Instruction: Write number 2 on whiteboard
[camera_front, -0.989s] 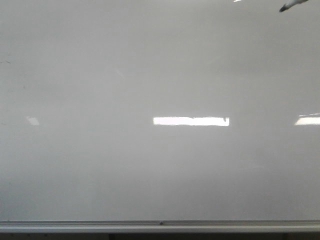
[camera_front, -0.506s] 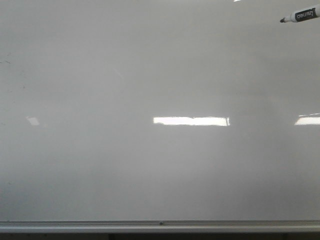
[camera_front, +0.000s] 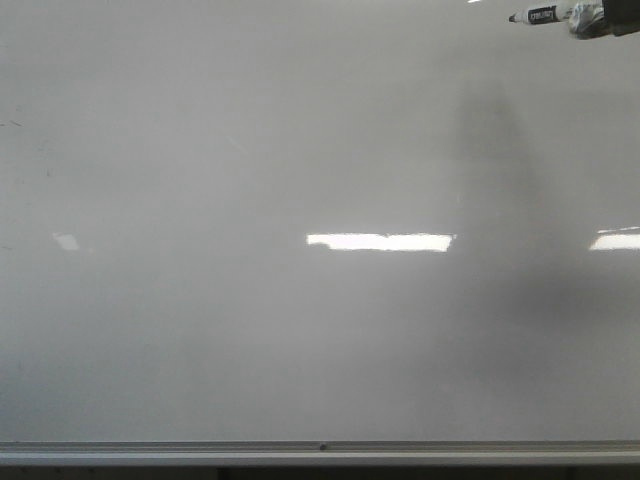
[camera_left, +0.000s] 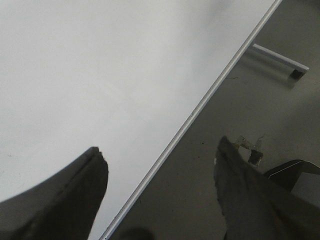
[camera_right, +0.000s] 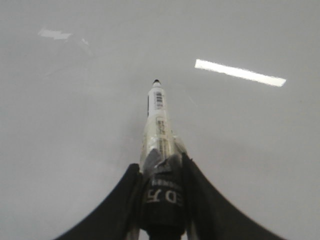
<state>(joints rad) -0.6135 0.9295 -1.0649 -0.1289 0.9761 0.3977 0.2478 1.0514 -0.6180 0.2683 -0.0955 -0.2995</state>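
Note:
The whiteboard (camera_front: 300, 330) fills the front view, glossy grey-white with bright light reflections and a silver rail (camera_front: 320, 452) along its near edge. No number 2 shows on it. My right gripper (camera_right: 161, 162) is shut on a white marker (camera_right: 159, 125) with a black label, tip pointing away over the board and apart from it. In the front view the marker (camera_front: 540, 15) enters at the top right corner, with the right gripper (camera_front: 600, 18) behind it. My left gripper (camera_left: 160, 165) is open and empty, over the board's rail (camera_left: 190, 117).
Faint old marks sit at the board's left edge (camera_front: 12, 124). Beyond the rail in the left wrist view lies a dark floor (camera_left: 260, 115) with a metal bar (camera_left: 280, 59). A dark shadow of the right arm falls on the board (camera_front: 500, 180).
The marker at the top right of the front view has moved left and slightly up, and more of my right gripper shows. A shadow has appeared on the board's right part.

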